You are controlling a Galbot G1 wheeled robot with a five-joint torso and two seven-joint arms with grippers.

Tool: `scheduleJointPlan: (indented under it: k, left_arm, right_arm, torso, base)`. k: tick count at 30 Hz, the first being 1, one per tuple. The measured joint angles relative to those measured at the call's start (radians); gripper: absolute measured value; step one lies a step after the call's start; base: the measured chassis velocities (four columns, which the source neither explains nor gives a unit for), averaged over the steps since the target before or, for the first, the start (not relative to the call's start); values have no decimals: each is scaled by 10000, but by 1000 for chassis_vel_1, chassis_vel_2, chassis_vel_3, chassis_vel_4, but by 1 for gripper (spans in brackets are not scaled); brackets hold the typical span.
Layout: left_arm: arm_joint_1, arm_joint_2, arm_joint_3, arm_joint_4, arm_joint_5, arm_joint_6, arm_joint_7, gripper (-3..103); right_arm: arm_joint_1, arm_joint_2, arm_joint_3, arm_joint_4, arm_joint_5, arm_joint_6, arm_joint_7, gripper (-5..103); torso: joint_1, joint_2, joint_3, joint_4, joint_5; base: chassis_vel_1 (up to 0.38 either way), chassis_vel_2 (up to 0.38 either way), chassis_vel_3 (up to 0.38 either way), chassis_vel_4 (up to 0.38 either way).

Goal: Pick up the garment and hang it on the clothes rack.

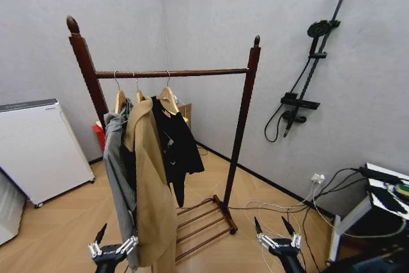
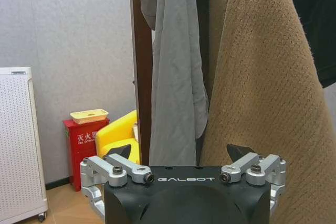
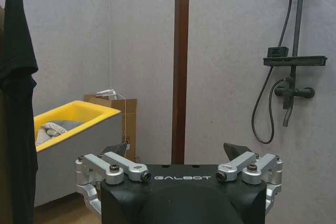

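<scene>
The garment (image 1: 176, 142), a short black top on a light wooden hanger, hangs from the top rail of the clothes rack (image 1: 172, 73), rightmost of three hung pieces. Its edge also shows in the right wrist view (image 3: 16, 103) and as a dark corner (image 2: 315, 19) in the left wrist view. The rack's dark reddish-brown right post (image 3: 181, 66) stands ahead of my right gripper (image 3: 177, 150). My left gripper (image 1: 114, 240) is low, close to the hem of the tan coat, open and empty. My right gripper (image 1: 277, 233) is low, right of the rack base, open and empty.
A tan coat (image 1: 150, 183) and a grey garment (image 1: 118, 171) hang left of the black top. A white appliance (image 1: 35, 151) stands at left, a black shower stand (image 1: 307, 87) on the right wall. Cables (image 1: 281, 209) lie on the floor. A yellow bin (image 3: 73, 140) stands behind the rack.
</scene>
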Motion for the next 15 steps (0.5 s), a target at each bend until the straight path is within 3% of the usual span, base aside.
scheduleJointPlan:
  k: [15]
  left_arm:
    - [0,0,0,0,-1,0,0,100]
  right_arm:
    - [108,5,-52,10,33,-43,12,100]
  torso:
    - [1,-1,1,0,1]
  base:
    - [0,0,0,0]
